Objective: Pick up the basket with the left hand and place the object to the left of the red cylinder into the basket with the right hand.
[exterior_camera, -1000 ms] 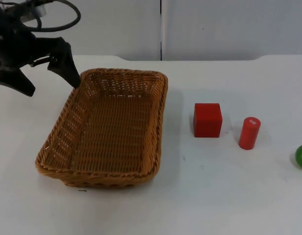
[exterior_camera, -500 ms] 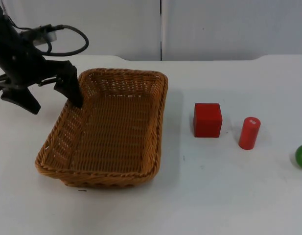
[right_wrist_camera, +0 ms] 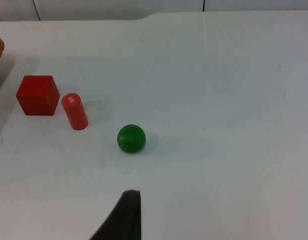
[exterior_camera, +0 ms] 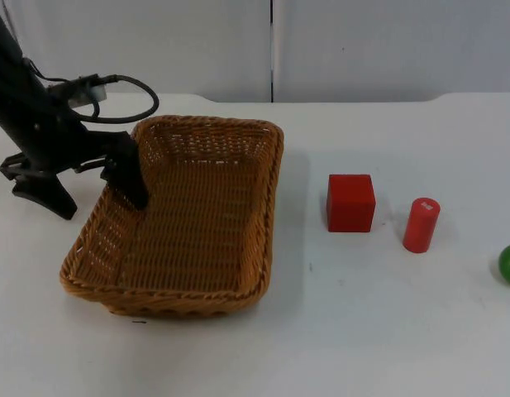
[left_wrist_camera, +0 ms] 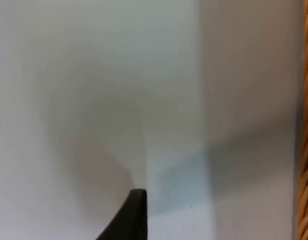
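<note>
Straddling the left wall of the woven tan wicker basket (exterior_camera: 184,219), my left gripper (exterior_camera: 96,192) is spread, one finger inside, one outside, nothing clenched. The red cube (exterior_camera: 350,202) sits just left of the red cylinder (exterior_camera: 421,224), well right of the basket, nearer my waiting right arm. My right wrist view adds a green ball (right_wrist_camera: 131,138) beyond them; that gripper is open.

Left gripper (exterior_camera: 89,186) low, its fingers spread wide; right arm waits.
</note>
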Action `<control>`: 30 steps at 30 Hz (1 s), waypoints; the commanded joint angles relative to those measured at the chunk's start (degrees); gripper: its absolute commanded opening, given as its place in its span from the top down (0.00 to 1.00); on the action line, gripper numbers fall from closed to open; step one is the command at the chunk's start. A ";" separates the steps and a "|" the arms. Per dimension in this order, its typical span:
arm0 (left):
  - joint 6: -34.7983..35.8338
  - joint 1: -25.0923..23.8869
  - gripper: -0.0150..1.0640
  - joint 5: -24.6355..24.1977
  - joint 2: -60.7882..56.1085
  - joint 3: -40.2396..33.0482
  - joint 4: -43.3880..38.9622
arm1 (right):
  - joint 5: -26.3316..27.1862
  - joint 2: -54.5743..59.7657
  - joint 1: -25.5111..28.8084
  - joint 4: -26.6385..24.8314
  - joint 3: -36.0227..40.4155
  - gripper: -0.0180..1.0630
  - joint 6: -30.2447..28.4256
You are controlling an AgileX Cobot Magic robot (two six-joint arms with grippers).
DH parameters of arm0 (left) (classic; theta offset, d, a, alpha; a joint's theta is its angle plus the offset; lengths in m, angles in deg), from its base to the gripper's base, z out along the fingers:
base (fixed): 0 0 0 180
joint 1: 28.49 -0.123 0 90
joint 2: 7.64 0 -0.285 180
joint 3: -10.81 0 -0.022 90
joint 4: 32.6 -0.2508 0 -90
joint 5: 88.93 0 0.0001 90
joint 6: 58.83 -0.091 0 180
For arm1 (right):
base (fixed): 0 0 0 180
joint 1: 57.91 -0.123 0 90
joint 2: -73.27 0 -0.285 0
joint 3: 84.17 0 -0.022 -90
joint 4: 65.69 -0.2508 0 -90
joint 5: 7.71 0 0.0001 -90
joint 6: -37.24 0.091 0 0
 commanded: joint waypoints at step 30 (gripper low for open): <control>2.65 1.59 0.60 0.53 0.93 0.22 -0.08 | 0.36 -0.20 -0.28 1.12 -0.17 0.02 -0.23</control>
